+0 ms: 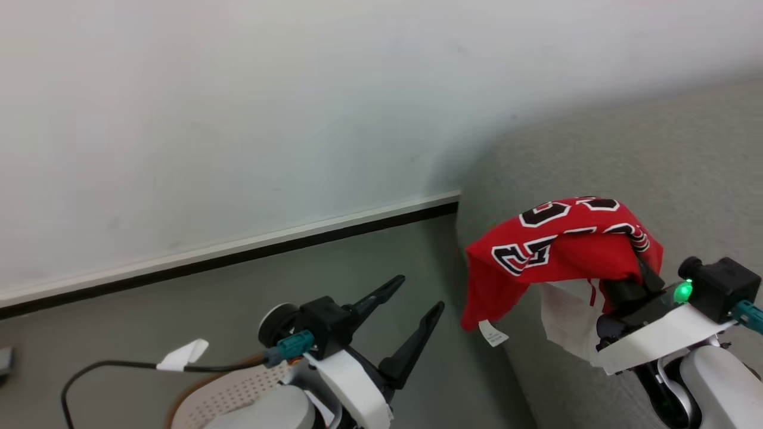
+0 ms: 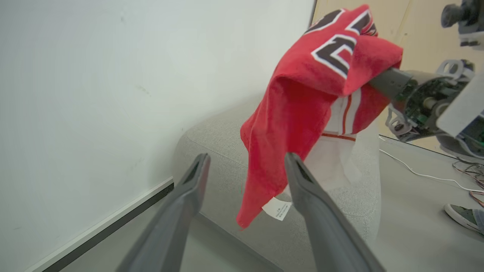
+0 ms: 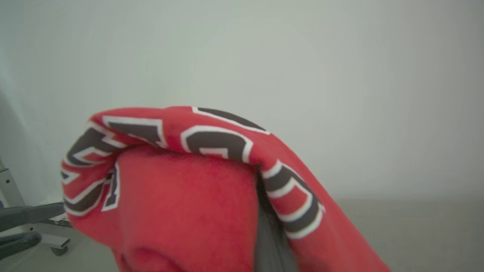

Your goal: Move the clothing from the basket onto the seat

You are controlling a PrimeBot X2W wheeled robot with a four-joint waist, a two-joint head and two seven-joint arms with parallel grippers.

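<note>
The clothing, a red jersey with black-and-white numbers and a white panel, hangs draped over my right gripper, which is shut on it above the left end of the grey seat. The cloth hides most of the fingers; one dark finger shows under the clothing in the right wrist view. My left gripper stands open and empty over the floor, just left of the seat. Along it, the clothing dangles over the seat. A part of the basket shows beneath my left arm.
A white wall with a black-and-white baseboard runs behind the grey floor. A black cable with a white tag lies near the basket. A person's shoe and loose wires sit on the floor beyond the seat.
</note>
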